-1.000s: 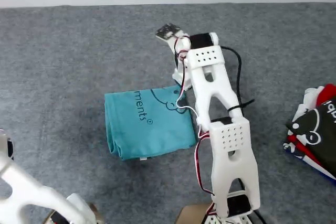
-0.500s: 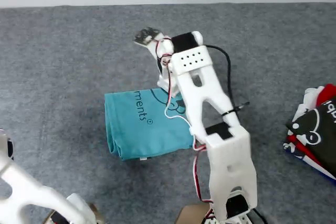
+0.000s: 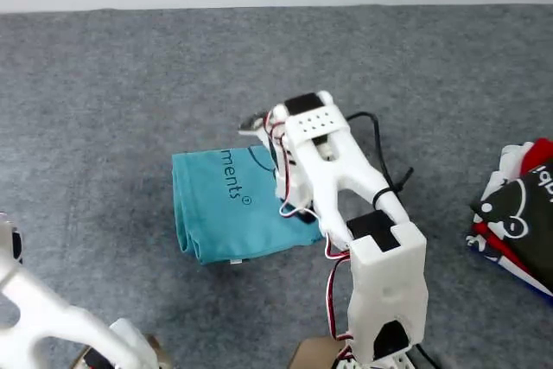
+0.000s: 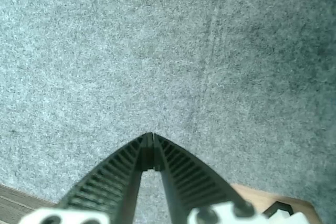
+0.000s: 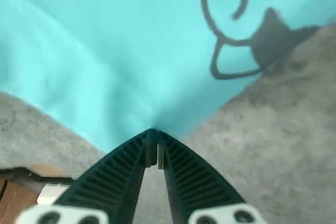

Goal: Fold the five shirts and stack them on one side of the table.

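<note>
A teal shirt [image 3: 233, 205] with dark print lies folded in the middle of the grey mat. My right arm [image 3: 346, 179] bends down over the shirt's right part. In the right wrist view my right gripper [image 5: 152, 132] is shut, its tips resting on the teal shirt [image 5: 121, 51] close to its edge, where creases in the cloth run toward the tips. A stack of folded shirts [image 3: 518, 213], black on top of red, white and blue, sits at the table's right edge. My left gripper [image 4: 152, 136] is shut above bare grey mat.
My left arm [image 3: 52, 321] stays at the near left corner. The grey mat [image 3: 112, 92] stretches wide to the left and behind the teal shirt. A wooden table edge [image 5: 16, 195] shows beyond the mat near the right arm's base.
My right arm has drawn back from beyond the teal shirt's far edge to the shirt's right part. The shirt and the left arm have kept still.
</note>
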`<state>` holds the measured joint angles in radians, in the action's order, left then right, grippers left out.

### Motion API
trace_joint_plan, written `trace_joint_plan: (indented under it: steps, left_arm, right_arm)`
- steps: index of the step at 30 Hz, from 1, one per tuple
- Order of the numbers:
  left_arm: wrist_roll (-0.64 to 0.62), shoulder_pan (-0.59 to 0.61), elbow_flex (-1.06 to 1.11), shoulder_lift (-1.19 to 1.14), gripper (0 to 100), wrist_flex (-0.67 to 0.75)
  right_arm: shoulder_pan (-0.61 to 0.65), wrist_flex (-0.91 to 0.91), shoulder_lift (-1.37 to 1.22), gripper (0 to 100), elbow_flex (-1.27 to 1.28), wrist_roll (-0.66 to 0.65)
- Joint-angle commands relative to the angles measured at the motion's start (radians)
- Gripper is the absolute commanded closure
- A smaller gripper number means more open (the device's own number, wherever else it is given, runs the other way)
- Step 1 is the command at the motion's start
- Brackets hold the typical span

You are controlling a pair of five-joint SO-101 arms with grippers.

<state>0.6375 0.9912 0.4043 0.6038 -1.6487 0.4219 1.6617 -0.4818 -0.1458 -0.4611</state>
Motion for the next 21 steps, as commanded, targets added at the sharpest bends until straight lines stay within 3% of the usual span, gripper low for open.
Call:
trace_joint_plan:
  steps: [1,8,14,21]
  left_arm:
    - [0.003,0.002,-0.004,0.025,99,0.015]
    - [0.005,0.002,-0.005,0.025,99,0.015]
    - [0.005,-0.034,-0.005,0.025,99,0.011]
    - [0.002,-0.063,-0.008,0.025,99,0.012]
  right_arm:
    - [-0.021,-0.096,0.070,98.9,0.091,-0.002]
    - [-0.068,-0.142,0.081,98.9,0.127,-0.043]
    - [-0.028,-0.010,0.081,98.7,-0.014,-0.031]
    - [0.016,0.136,0.084,96.5,-0.285,0.126]
